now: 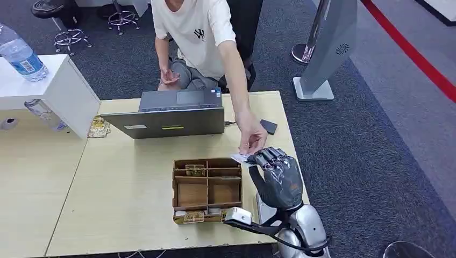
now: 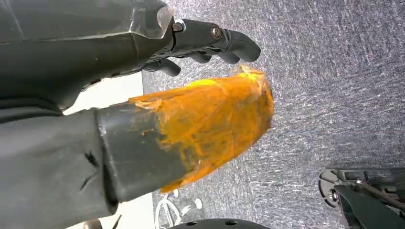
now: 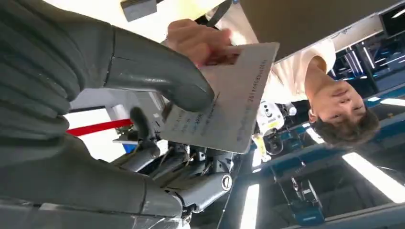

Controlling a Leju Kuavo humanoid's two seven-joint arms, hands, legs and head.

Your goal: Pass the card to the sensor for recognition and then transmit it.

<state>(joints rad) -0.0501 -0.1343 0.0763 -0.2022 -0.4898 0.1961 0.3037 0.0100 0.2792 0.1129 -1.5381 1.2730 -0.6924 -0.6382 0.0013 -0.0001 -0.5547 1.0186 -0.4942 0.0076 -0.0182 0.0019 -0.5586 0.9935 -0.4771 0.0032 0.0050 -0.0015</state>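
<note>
My right hand (image 1: 277, 173) is raised over the table's right edge, beside the wooden tray. It pinches a white printed card (image 3: 224, 109) between the thumb (image 3: 157, 71) and the fingers beneath. A person in a white shirt reaches across the table, and their hand (image 1: 250, 137) grips the far end of the same card (image 1: 240, 157). A small black box (image 1: 268, 127), cabled to the laptop, lies on the table just behind them. My left hand (image 2: 86, 52) hangs over grey carpet with nothing in it, its orange-taped thumb (image 2: 215, 119) apart from the dark fingers (image 2: 210, 38).
A wooden compartment tray (image 1: 207, 189) stands in front of an open grey laptop (image 1: 172, 114). A small white device (image 1: 238, 216) sits by my right forearm. A white box with a water bottle (image 1: 20, 54) is at the left. A grey stand (image 1: 328, 48) is on the floor at the right.
</note>
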